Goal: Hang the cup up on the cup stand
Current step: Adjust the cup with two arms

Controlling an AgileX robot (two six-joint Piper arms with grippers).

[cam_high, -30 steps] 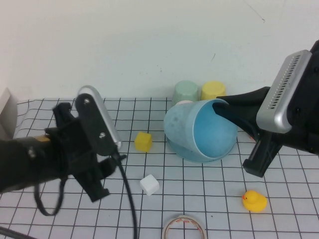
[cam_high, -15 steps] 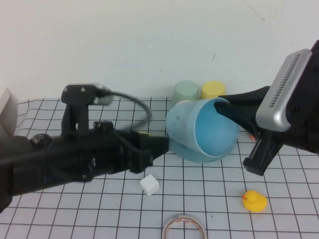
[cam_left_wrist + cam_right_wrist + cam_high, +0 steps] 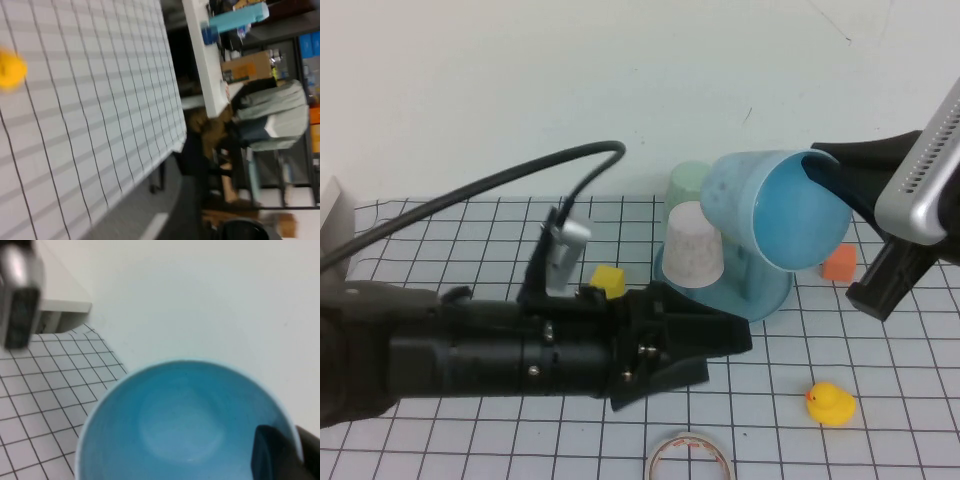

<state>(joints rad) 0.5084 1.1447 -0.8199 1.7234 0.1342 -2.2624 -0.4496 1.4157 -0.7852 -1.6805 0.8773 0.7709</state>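
Right gripper [image 3: 823, 178] pinches the light blue plastic tumbler's [image 3: 775, 208] rim above the teal pegged cup stand [image 3: 760, 292].
Left gripper [image 3: 705, 342], apparently open, crowds the stand; a knock could topple it.

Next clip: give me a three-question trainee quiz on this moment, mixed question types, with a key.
1. True or false: the light blue cup rests upright on the table.
2. Which gripper holds the cup? A) left gripper B) right gripper
3. Fill in: the speckled cup sits upside down on the ____.

Key
1. False: it is lifted and tilted, mouth toward the camera, above the cup stand.
2. B: a finger hooks inside the rim. The left gripper reaches high above the table, jaws apart, empty.
3. Cup stand.
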